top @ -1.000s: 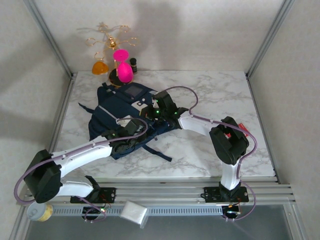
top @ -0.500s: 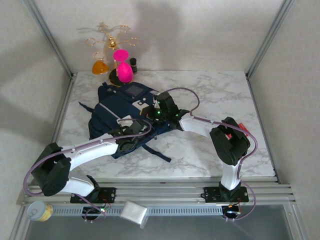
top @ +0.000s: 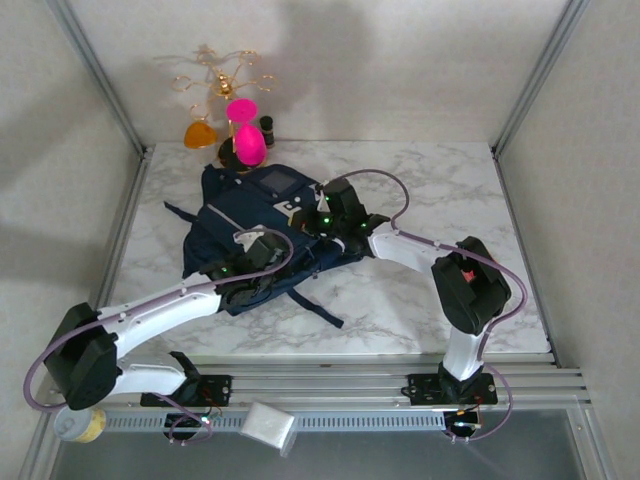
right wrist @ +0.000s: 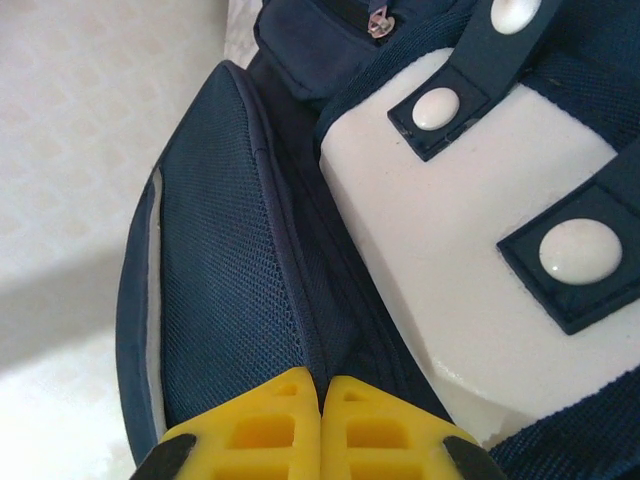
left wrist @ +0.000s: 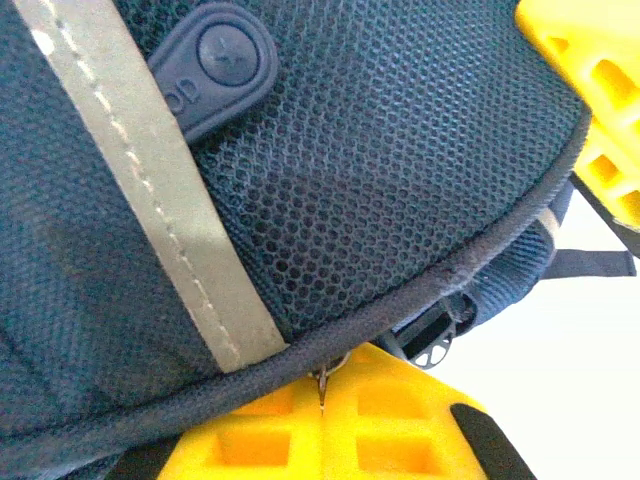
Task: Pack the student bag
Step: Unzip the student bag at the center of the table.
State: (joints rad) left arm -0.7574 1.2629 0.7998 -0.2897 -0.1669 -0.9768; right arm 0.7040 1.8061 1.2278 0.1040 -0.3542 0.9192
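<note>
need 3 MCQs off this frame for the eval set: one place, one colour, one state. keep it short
1. Where does the pink hourglass stand relative to the student bag?
A. Beyond it, at the far edge of the table
B. In front of it, by the arm bases
C. On the table's right side

2. What colour are the fingers of the right gripper?
A. Black
B. Yellow
C. Red

3. How do those fingers stand?
A. Spread wide above the bag
B. Shut around the hourglass
C. Shut together on the bag's navy fabric

Key: 1 A, the top view shows it past the bag's far end. 2 B, the right wrist view shows them yellow. 3 C, they meet with no gap at a seam of the bag.
</note>
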